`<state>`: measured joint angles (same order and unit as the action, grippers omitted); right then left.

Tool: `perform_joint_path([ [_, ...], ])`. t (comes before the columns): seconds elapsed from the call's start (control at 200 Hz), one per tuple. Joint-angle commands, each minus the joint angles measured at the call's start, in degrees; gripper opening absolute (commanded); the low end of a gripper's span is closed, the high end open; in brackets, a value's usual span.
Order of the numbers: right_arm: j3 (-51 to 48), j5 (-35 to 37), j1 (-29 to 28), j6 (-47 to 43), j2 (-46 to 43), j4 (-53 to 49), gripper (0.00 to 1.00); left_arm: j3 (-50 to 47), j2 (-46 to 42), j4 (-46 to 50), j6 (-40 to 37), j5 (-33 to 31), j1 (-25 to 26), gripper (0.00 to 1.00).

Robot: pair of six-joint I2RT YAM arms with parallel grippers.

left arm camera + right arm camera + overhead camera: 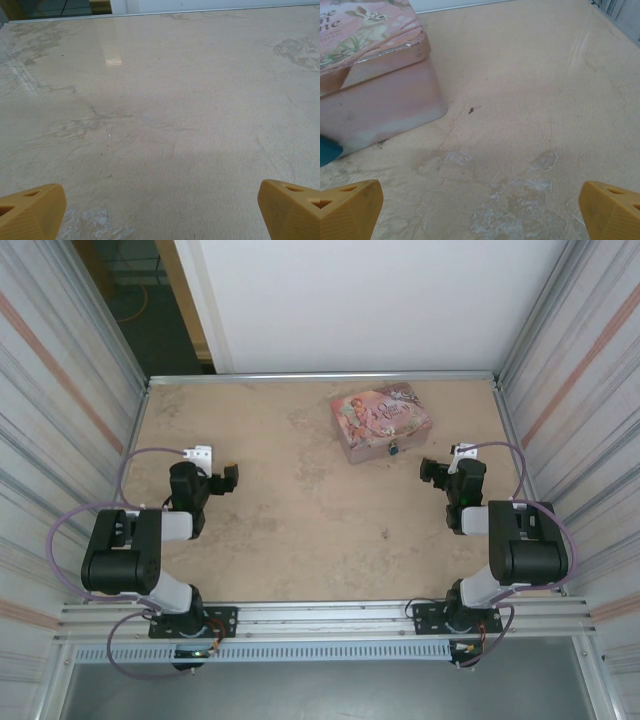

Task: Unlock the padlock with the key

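A tiny blue padlock (394, 449) hangs at the front face of the pink illustrated tin box (381, 421), which sits at the back right of the table. In the right wrist view a blue edge of the padlock (327, 151) peeks in at the far left, below the tin (380, 95). My right gripper (432, 470) stands open just right of the tin's front, with bare table between its yellow fingers (350, 207). Far from the tin on the left side, my left gripper (228, 478) is open and its fingers (30, 210) are over bare table. The key is out of view.
Metal walls (60, 410) close in the table on the left and right, and a plain white wall stands at the back. A rail (320, 618) with both arm bases runs along the near edge. Bare board (300, 520) lies between the two grippers. A small dark speck (471, 110) lies near the tin's corner.
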<state>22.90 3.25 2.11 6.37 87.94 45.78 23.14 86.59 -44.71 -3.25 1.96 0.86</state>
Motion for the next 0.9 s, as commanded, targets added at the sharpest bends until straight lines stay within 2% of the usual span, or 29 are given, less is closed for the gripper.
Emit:
perform_joint_path([
  [0.0,0.2,1.2,-0.2,-0.4,0.3,0.7,0.99,0.7,0.1,-0.2,-1.1,0.6,0.1,0.99],
  [0.892,0.4,1.5,0.0,-0.1,-0.4,-0.2,0.99,0.4,-0.5,-0.2,-0.9,0.4,0.1,0.99],
])
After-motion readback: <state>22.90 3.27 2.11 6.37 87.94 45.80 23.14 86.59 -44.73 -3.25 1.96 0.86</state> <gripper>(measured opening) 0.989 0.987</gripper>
